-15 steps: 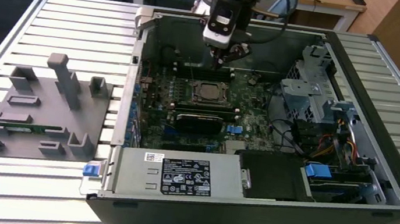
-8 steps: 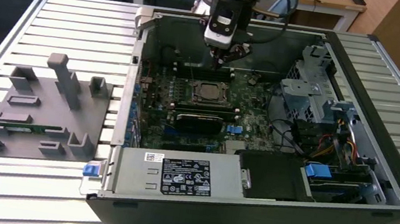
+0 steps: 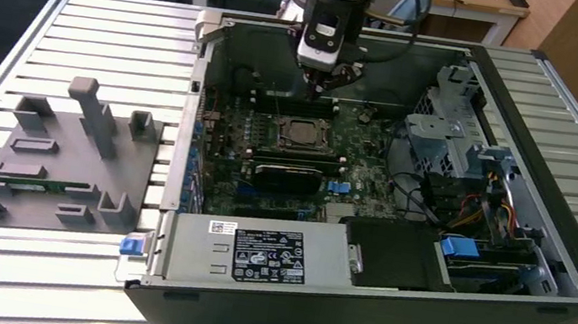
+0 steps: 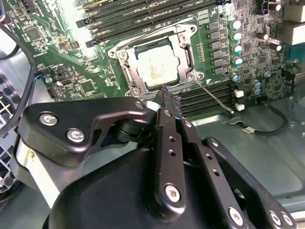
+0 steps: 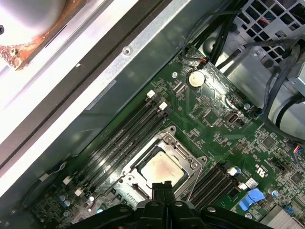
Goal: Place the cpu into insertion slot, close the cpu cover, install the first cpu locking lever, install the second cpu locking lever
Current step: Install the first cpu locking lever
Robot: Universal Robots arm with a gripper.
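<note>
The cpu (image 4: pixel 157 70) is a square chip with a dull beige metal face. It lies flat in the insertion slot (image 4: pixel 147 44) on the green motherboard (image 3: pixel 366 139). The silver cpu cover (image 4: pixel 125 64) frames it, and the frame appears to be down. One thin locking lever (image 4: pixel 215 98) sticks out loose from the socket corner across the memory slots. My gripper (image 4: pixel 167 94) is shut with nothing between its fingers, its tips hovering just off the socket's near edge. In the first wrist view the gripper (image 5: pixel 162 184) overlaps the cpu (image 5: pixel 161 167) edge. In the exterior view the gripper (image 3: pixel 319 90) hangs behind the socket.
Long black memory slots (image 5: pixel 119 138) flank the socket. Cables and a drive cage (image 3: pixel 456 143) fill the case at the exterior view's right, and a power supply (image 3: pixel 259 255) sits at the front. A grey fixture block (image 3: pixel 62 164) stands on the slatted table at the left.
</note>
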